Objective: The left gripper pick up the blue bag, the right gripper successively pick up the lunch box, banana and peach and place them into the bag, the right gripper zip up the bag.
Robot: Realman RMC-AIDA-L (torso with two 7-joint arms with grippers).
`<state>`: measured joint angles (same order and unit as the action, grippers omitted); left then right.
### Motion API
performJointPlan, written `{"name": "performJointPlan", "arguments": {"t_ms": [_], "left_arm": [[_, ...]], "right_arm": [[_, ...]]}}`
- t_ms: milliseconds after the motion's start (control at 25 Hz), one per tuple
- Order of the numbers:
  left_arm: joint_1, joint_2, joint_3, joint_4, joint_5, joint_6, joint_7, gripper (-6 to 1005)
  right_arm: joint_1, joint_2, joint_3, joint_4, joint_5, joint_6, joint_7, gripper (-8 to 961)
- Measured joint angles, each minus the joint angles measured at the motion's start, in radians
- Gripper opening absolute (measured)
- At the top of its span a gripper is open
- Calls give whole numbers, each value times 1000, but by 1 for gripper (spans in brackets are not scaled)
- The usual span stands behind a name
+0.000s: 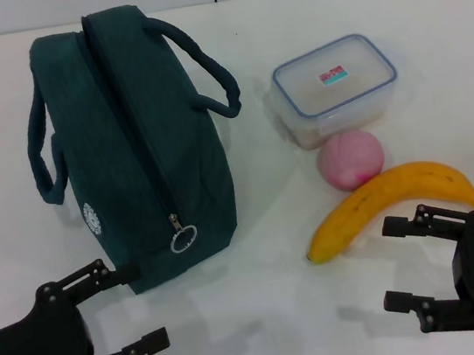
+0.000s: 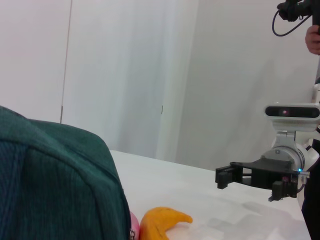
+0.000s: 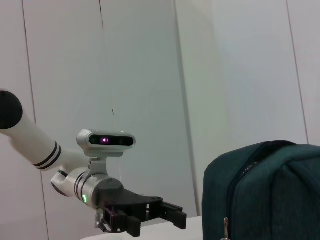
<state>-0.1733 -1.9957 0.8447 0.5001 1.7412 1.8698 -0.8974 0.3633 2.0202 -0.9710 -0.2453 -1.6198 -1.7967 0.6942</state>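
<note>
The blue bag (image 1: 136,147) lies on the white table at the left, its zip line closed and its ring pull (image 1: 184,237) at the near end. The lunch box (image 1: 336,86) sits at the right, with the peach (image 1: 352,161) just in front of it and the banana (image 1: 395,201) nearer still. My left gripper (image 1: 127,308) hovers open just in front of the bag's near end, holding nothing. Open too, my right gripper (image 1: 393,263) is just in front of the banana. The left wrist view shows the bag (image 2: 55,180), the banana tip (image 2: 162,222) and the right gripper (image 2: 225,176).
The two loop handles (image 1: 209,75) splay out to either side of the bag. A white wall stands behind the table's far edge. In the right wrist view the bag (image 3: 265,192) fills the corner, with the left gripper (image 3: 170,215) beyond it.
</note>
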Motion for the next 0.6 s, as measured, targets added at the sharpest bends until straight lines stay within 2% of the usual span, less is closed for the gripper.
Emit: {"name": "performJointPlan", "arguments": {"t_ms": [440, 600], "left_arm": [[1, 0, -3, 0, 0, 0, -4, 830], [-1, 0, -25, 0, -16, 18, -108, 830]], "right_arm": [[-2, 0, 0, 6, 0, -1, 0, 775], [-2, -1, 7, 9, 0, -1, 0, 775]]}}
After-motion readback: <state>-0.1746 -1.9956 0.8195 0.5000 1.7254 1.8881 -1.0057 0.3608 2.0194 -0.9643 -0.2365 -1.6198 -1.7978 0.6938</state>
